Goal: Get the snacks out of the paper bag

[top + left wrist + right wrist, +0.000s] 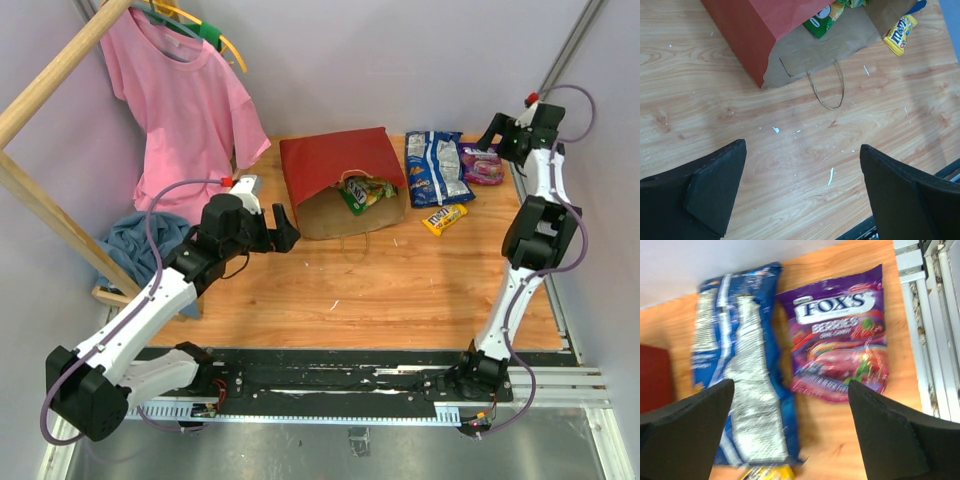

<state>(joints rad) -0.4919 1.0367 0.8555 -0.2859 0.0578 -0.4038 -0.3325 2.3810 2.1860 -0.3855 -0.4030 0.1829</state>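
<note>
Pink shirt [185, 95] hangs far left — blue cloth heap [135, 240] below.

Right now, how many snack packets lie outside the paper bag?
3: the blue-white cookie bag right of the paper bag, the purple candy bag on its right, the yellow candy pack just nearer than both. Others may hide inside.

blue bag [747, 365]: blue-white packet lying flat on the wood, a little blurred
purple bag [840, 335]: reads "FOX'S BERRIES", just right of the blue bag, edges meeting
yellow pack [765, 473]: sliver at the blue bag's near end, cut by the frame
red bag [652, 377]: left of the blue bag, apart from it
rail [930, 315]: metal, right of the blue bag, beyond the purple bag
right gripper [791, 385]: fingers spread wide over the blue bag's right edge, holding nothing
</note>
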